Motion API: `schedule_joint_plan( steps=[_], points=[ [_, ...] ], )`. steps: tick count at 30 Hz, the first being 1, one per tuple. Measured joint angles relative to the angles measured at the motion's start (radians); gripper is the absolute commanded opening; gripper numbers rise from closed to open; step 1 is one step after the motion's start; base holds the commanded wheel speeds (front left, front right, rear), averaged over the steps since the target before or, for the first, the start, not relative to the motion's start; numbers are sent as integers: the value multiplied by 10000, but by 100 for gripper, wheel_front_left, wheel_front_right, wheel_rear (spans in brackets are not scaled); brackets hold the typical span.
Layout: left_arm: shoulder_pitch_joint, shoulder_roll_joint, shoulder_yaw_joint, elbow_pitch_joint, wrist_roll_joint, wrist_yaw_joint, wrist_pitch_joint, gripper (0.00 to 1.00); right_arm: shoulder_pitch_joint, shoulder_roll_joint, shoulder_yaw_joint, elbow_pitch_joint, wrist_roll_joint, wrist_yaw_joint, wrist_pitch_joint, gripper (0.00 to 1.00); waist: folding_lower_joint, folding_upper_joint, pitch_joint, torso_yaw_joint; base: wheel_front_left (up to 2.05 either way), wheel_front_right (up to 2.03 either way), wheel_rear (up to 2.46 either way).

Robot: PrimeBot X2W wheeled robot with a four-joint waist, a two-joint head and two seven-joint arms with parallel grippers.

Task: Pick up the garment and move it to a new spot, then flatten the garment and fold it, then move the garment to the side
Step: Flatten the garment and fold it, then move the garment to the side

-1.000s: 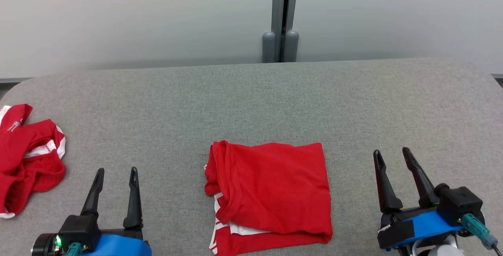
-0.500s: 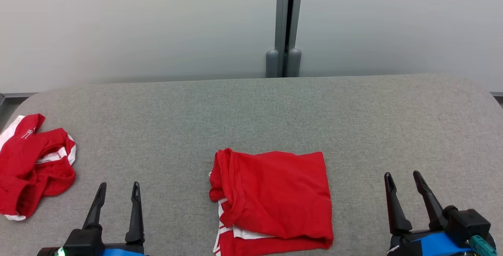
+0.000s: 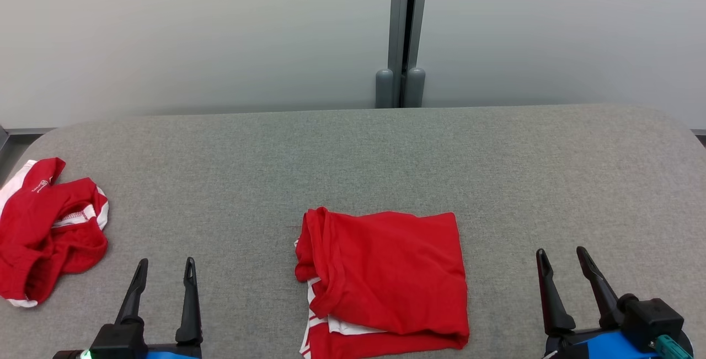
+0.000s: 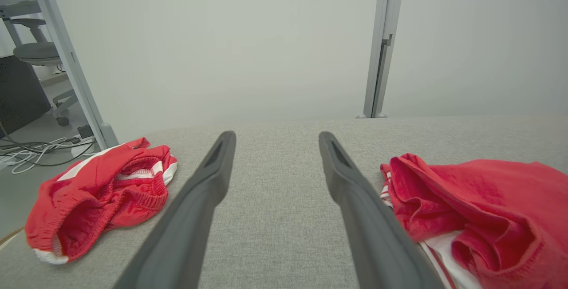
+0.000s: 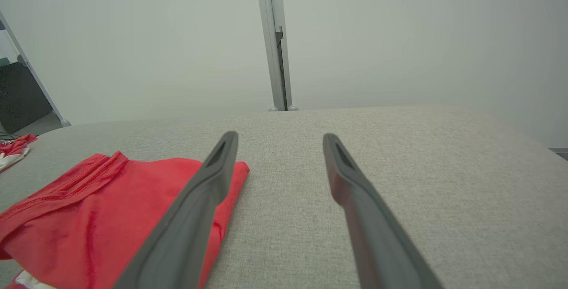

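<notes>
- The left end effector (image 3: 166,262) and the right end effector (image 3: 561,251) sit at the near edge, each with its fingers spread wide and nothing between them; both now show lower in the head view than a second ago, the right one more so
- Most of that drop is the camera: the whole scene has slid down the head view, so the head has tilted up, not the cloth moved
- The folded red garment (image 3: 386,276) lies between the two end effectors, apart from both, near the front middle of the tabletop (image 3: 496,171); its shape and place on the grey surface match a second ago
- A white-striped layer pokes out at its left near corner, so the fold is rough but holds together
- My reading: folding is finished, the arms have let go and backed off, and only the move to the side is left
- Farther left, a crumpled red garment (image 3: 49,226) rests near the tabletop's left edge, untouched
- Beyond the far edge stand a grey post (image 3: 401,33) and a pale wall
</notes>
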Motion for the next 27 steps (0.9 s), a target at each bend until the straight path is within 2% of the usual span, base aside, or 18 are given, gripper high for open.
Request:
schedule_joint_plan(
  steps=[16, 21, 27],
  points=[
    [0, 17, -6, -29, 4, 75, 0, 100, -115, 2, -46, 163, 75, 0, 0, 100, 0, 0, -38, 56, 0, 0, 0],
    [-15, 15, -25, -71, -8, 79, 0, 100, -908, 2, 117, 255, -171, 0, -2, 100, 1, 1, 9, 79, 0, 0, 0],
    [-257, 10, -134, -79, -13, 77, 0, 100, -2147, 4, 671, 1070, -313, 0, 25, 100, 1, 0, 213, 203, 0, 0, 0]
  ],
)
